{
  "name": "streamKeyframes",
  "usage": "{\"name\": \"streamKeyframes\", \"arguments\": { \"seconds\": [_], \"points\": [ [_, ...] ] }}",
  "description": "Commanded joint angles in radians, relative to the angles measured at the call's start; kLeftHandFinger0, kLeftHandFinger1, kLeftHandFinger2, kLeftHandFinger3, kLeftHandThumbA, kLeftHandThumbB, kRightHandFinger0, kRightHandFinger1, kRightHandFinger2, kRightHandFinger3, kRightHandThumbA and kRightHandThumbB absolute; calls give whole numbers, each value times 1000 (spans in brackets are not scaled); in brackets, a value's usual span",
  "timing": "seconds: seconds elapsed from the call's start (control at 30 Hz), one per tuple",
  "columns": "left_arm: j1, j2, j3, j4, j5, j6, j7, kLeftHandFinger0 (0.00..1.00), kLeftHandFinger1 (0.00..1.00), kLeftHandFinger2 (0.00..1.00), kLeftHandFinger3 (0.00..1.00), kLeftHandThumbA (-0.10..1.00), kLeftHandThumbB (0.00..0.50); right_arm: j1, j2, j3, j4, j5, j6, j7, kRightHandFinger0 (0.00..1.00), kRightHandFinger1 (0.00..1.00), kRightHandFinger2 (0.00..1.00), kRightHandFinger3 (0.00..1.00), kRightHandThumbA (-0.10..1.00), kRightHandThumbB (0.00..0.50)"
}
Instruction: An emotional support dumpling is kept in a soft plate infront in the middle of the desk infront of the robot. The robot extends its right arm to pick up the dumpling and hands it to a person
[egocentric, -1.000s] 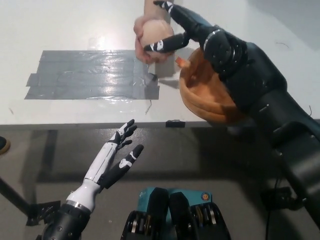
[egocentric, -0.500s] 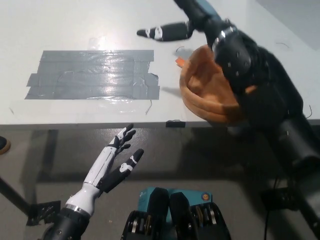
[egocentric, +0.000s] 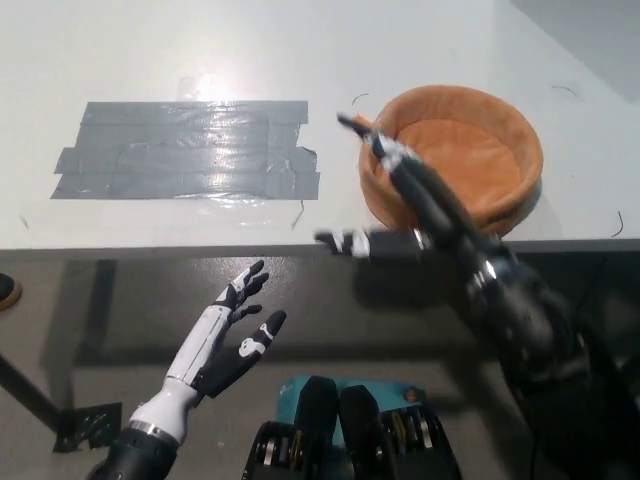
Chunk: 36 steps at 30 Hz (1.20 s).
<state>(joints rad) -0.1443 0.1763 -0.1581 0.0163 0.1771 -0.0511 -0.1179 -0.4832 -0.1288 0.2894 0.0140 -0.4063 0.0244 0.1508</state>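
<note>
Dumpling: I can't find it anywhere in my head view, and the soft orange plate (egocentric: 520, 150) on the right of the white table (egocentric: 150, 50) shows only its bare inside. My black right robot hand (egocentric: 400, 205) hangs over the plate's near-left rim and the table's near edge, fingers spread, holding nothing. My white left robot hand (egocentric: 225, 335) rests low at near left, fingers apart, and a grey tape patch (egocentric: 185, 150) lies left of the plate.

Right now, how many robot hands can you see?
2. The white left hand rests open below the desk edge at lower left. The black right hand is open over the desk's front edge, beside the orange plate.
</note>
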Motion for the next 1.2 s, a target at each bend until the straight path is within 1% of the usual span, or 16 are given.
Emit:
{"name": "streamKeyframes", "arguments": {
  "seconds": [0.0,0.1,0.13,0.17,0.23,0.3,0.37,0.47,0.7,0.77,0.83,0.9,0.93,1.1,1.13,1.17],
  "points": [
    [35,-6,1,-2,6,-56,13,908,991,1000,1000,791,46,284,-25,-73,-721,167,51,6,1000,1000,1000,1000,1000,500],
    [46,-8,2,-3,6,-57,16,904,988,1000,1000,786,43,323,-20,-69,-723,177,50,6,1000,1000,1000,1000,1000,500],
    [55,-8,3,-3,8,-59,19,902,988,1000,1000,774,33,356,-27,-67,-700,189,9,-1,1000,1000,1000,1000,1000,477],
    [63,-9,3,-3,7,-64,21,898,984,1000,1000,762,26,376,-31,-69,-682,205,-10,-4,1000,1000,1000,1000,985,478],
    [75,-8,3,-6,6,-64,21,898,983,1000,1000,757,28,405,-33,-70,-656,218,-29,-5,1000,1000,1000,1000,977,474],
    [99,-5,4,-9,3,-68,19,900,977,998,1000,752,38,463,-36,-71,-584,180,-73,-24,1000,1000,1000,1000,1000,472],
    [112,-8,4,-17,3,-51,17,904,976,997,1000,753,46,510,-34,-83,-459,167,-129,-48,1000,1000,1000,1000,1000,467],
    [124,-10,4,-23,-3,-50,12,922,992,1000,1000,734,41,539,-29,-98,-367,150,-177,-59,1000,1000,1000,1000,1000,476],
    [148,-16,4,-19,0,-55,14,918,1000,1000,1000,712,24,563,-39,-134,-190,173,-251,-61,1000,1000,1000,1000,1000,467],
    [149,-16,3,-16,5,-63,17,915,1000,1000,1000,711,21,561,-46,-137,-158,171,-273,-58,1000,1000,1000,1000,1000,457],
    [149,-14,6,-21,7,-55,15,918,1000,1000,1000,724,34,561,-46,-135,-151,165,-273,-52,1000,1000,1000,1000,1000,456],
    [154,-15,7,-25,3,-54,13,919,1000,1000,1000,725,33,564,-46,-134,-141,169,-283,-50,1000,1000,1000,1000,1000,448],
    [157,-15,6,-28,4,-54,12,919,1000,1000,1000,725,33,566,-47,-134,-133,167,-288,-50,1000,1000,1000,1000,1000,463],
    [161,-18,8,-37,8,-58,17,916,999,1000,1000,729,35,565,-47,-134,-135,178,-282,-40,1000,1000,1000,1000,1000,473],
    [161,-19,11,-36,4,-64,19,910,992,1000,1000,717,25,564,-47,-134,-133,180,-277,-37,1000,1000,1000,1000,1000,481],
    [161,-21,14,-36,-1,-73,20,905,988,1000,1000,704,28,563,-48,-135,-132,183,-271,-35,1000,1000,1000,1000,1000,483]
  ]
}}
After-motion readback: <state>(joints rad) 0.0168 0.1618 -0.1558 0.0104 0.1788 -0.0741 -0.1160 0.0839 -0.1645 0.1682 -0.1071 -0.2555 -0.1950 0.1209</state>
